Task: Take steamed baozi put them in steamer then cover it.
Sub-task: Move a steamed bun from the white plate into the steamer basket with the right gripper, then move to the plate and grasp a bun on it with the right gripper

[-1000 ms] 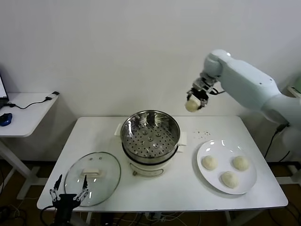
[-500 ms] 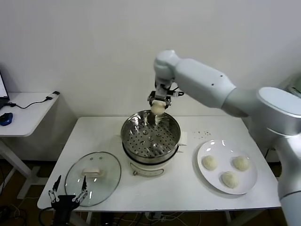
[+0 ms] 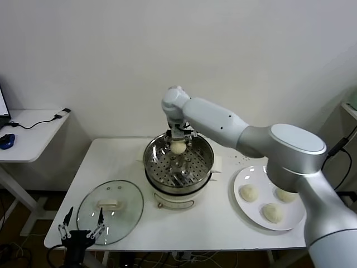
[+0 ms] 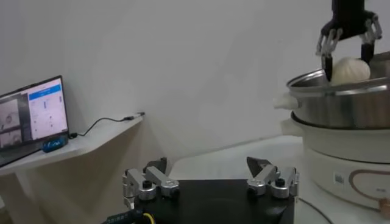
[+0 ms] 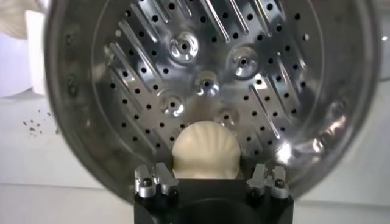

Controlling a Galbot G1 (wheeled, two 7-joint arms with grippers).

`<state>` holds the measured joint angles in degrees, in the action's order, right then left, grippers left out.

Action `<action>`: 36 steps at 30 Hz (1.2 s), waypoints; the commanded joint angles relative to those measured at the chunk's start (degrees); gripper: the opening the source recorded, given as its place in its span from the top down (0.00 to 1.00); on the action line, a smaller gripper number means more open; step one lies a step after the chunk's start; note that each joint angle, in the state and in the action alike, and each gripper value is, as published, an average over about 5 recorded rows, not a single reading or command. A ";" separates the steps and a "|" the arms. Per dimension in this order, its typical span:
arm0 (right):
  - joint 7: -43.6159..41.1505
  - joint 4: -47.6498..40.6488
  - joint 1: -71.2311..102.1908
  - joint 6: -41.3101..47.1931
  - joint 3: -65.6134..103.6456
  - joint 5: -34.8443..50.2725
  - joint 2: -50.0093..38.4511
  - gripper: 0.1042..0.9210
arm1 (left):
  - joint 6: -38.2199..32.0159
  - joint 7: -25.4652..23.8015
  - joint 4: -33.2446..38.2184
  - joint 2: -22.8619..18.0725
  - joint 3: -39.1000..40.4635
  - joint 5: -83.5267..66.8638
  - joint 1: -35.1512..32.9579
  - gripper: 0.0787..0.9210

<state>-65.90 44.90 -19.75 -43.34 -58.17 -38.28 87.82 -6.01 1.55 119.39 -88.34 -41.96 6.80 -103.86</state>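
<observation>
Baozi number one (image 3: 178, 147) is held closed in the right gripper (image 3: 178, 146) just above the steamer (image 3: 178, 162), whose perforated tray is bare in the right wrist view. Three buns (image 3: 271, 202) wait on the plate (image 3: 241, 178); the cover (image 3: 110, 211) lies beside. Left gripper (image 4: 210, 182) rests open, its spread fingers plain in its wrist view.

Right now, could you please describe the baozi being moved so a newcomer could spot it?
Find the shiny steamer mid-table. Over its far rim, the right claw grips one cream bun. Unlike the three buns on the white plate, it is airborne.
</observation>
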 commanded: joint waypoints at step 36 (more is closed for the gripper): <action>5.00 26.38 -17.62 50.83 -17.44 54.20 -40.85 0.12 | 0.36 0.08 0.12 0.31 0.11 0.22 0.30 0.12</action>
<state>-66.26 59.68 -31.87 -20.38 -65.72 -6.52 65.66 -5.68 1.64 119.56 -88.06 -41.89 7.00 -103.58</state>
